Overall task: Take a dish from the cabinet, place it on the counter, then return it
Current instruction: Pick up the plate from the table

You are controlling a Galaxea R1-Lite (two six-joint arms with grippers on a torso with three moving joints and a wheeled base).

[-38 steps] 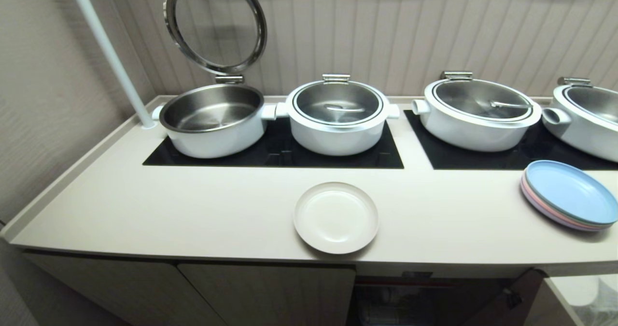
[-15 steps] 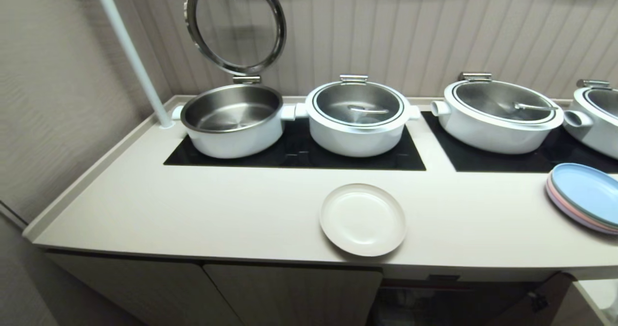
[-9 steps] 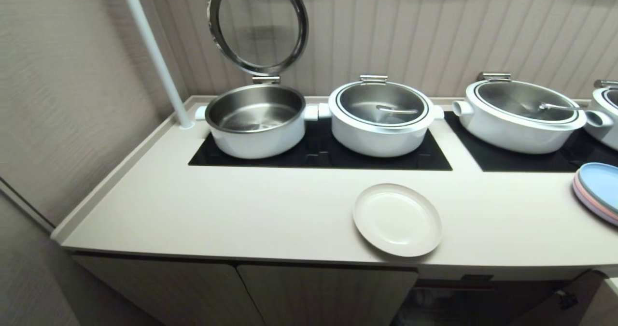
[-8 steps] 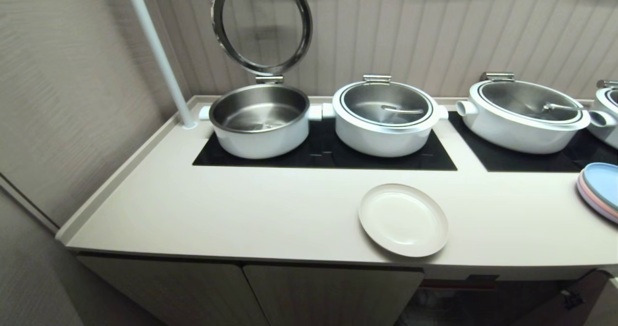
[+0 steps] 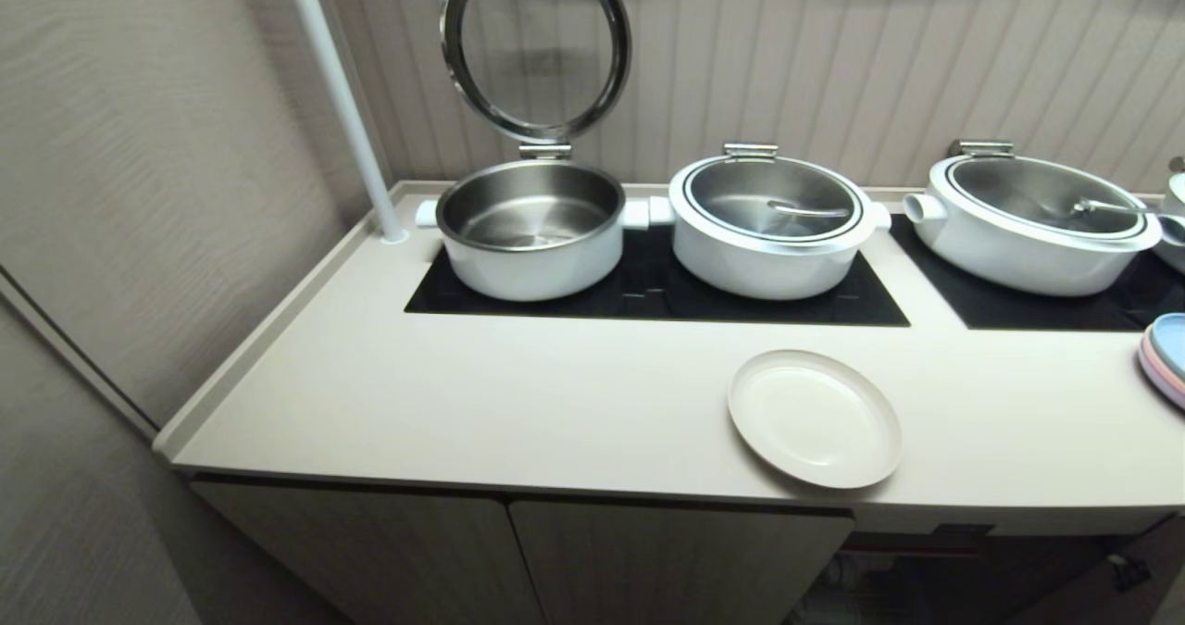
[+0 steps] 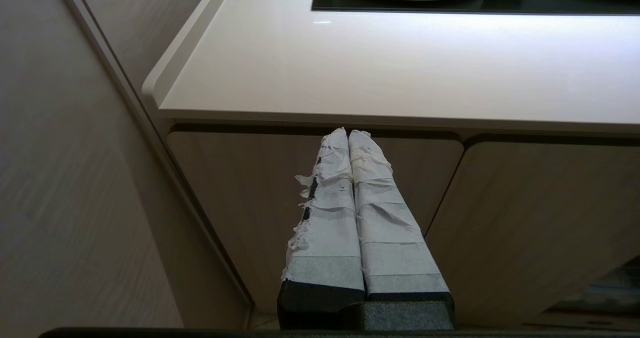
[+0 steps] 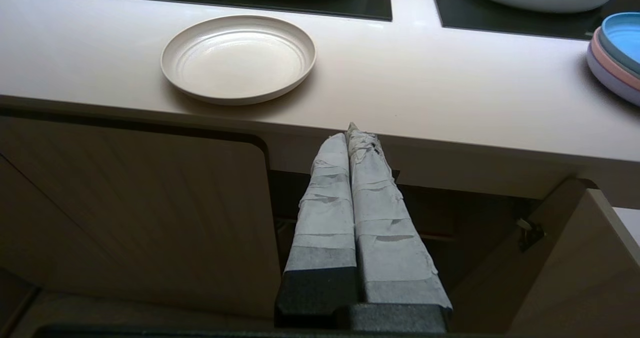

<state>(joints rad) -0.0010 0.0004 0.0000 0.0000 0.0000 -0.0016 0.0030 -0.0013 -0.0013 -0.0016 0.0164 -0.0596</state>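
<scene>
Lying flat and face-up on the tabletop (image 5: 518, 403), close to its front edge: the dish (image 5: 815, 418), cream-white, shallow, with a low raised rim and faint rings in its well. Probably handling as a light, stiff, smooth-surfaced piece, likely slippery between taped fingers and liable to chip or crack if dropped; best taken at the rim nearest the front edge, one finger over and one under, since nothing else on it is offering a hold. Sitting above and beyond the right end effector (image 7: 354, 130), off toward the side of the shut cabinet door, well apart from it and not touching. Hanging below the tabletop's edge, right end effector pressed together and pinching nothing, pointing at the open cabinet (image 7: 450, 218) with its door (image 7: 575, 268) swung out. Parking likewise below the edge, left end effector (image 6: 348, 133) pressed together and empty, facing shut ribbed doors (image 6: 310, 188), with the dish nowhere in its view. Standing farther back from the dish on black glass panels (image 5: 648, 292): an open pot (image 5: 530, 231) with its lid (image 5: 537, 46) tipped up, and two lidded pots (image 5: 773, 227). Resting beyond the right end effector on its outer side: a pastel plate stack (image 7: 617, 55). Judging by the layout, dish already set out, return to the cabinet not yet done.
</scene>
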